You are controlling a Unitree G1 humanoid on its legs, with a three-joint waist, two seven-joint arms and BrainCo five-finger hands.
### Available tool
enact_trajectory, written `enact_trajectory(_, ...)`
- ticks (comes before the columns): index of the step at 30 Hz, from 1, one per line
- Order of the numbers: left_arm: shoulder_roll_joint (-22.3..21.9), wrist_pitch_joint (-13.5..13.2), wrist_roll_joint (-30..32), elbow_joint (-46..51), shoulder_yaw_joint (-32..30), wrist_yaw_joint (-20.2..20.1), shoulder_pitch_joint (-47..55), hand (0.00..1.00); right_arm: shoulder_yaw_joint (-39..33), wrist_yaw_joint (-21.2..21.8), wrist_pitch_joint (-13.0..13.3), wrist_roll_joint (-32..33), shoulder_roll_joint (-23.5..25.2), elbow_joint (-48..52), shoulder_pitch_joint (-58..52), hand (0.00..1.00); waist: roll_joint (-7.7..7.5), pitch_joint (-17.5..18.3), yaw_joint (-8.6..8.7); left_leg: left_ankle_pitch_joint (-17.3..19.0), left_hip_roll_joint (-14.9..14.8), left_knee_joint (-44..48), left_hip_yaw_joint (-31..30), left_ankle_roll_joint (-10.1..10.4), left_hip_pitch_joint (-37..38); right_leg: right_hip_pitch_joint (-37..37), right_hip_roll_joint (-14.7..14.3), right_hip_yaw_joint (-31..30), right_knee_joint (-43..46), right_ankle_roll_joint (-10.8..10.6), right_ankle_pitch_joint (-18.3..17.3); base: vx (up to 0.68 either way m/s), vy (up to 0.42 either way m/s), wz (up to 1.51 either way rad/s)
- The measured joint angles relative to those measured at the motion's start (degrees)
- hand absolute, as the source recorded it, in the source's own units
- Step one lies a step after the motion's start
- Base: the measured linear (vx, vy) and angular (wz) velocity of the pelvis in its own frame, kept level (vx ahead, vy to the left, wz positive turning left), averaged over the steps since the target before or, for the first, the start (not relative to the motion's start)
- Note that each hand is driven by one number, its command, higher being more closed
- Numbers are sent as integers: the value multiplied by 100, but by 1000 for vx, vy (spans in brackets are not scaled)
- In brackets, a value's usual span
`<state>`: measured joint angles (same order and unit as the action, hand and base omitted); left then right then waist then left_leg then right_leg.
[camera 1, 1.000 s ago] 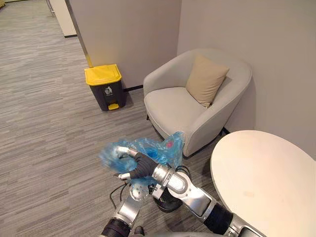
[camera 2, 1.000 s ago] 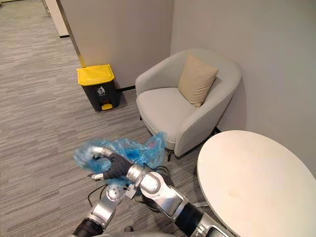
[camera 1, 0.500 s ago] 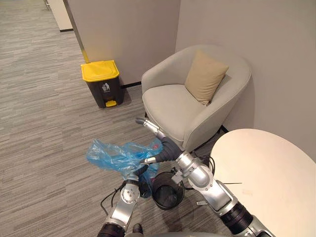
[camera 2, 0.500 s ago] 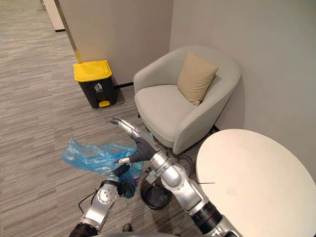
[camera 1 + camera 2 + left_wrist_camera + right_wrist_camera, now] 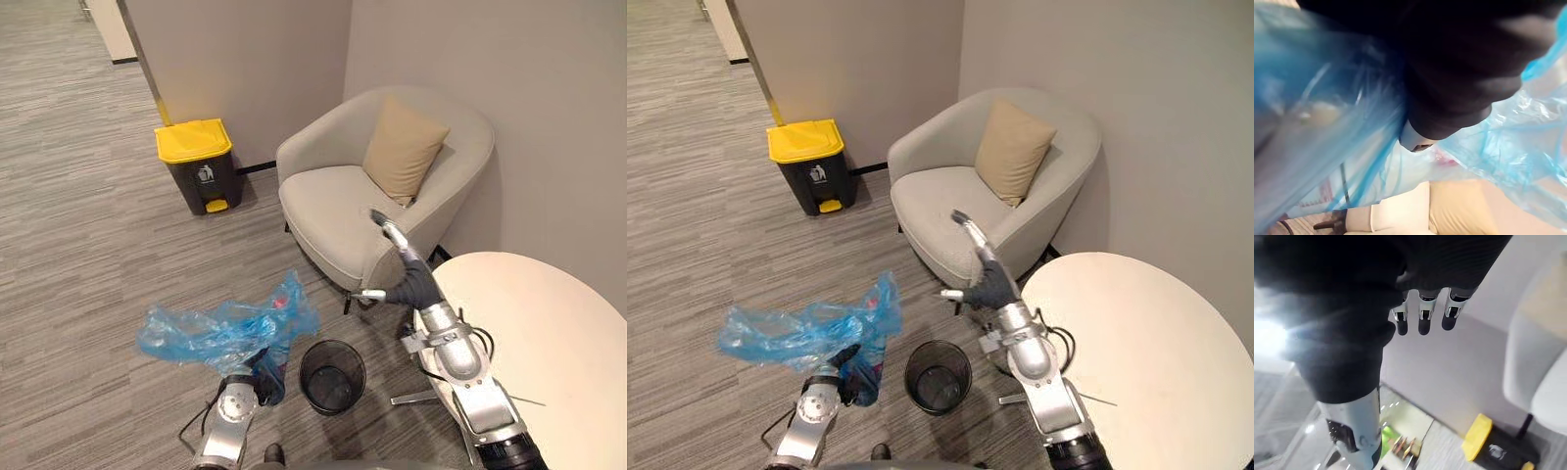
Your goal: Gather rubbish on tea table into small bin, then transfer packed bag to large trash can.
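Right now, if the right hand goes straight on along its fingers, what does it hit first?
Most likely the armchair: the right hand, fingers straight, points at its seat. Depth is unclear, so not certain.

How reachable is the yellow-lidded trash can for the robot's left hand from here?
Probably not yet. The left hand, shut on the blue bag, sits near the robot; the trash can stands far across the floor, with nothing between.

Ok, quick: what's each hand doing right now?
Left hand: shut on the blue rubbish bag.
Right hand: open, fingers straight, holding nothing.
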<state>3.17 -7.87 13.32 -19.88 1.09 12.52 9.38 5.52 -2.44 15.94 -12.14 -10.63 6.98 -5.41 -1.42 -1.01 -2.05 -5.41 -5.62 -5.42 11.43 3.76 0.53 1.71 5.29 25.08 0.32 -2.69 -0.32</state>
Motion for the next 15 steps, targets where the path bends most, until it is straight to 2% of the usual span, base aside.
enact_trajectory(5,83,-17,-165,-16,-196,-137,269,100,-555,-11,-166,137,211,-1233,-373,0,54,-21,70,6,-17,0,2,9,0,13,-25,0,-36,2,3,0,0,0)
enact_trajectory(7,92,-19,-211,-136,-264,-246,367,100,-650,-4,-302,164,330,-1815,-403,0,105,-45,111,12,-20,0,1,18,1,19,-30,1,-48,3,4,0,0,0)
enact_trajectory(15,105,-18,-373,-818,-437,-387,497,100,-806,2,-424,303,500,-3132,-548,0,155,-77,115,25,-21,0,-1,35,16,58,-40,9,-93,2,5,0,0,0)
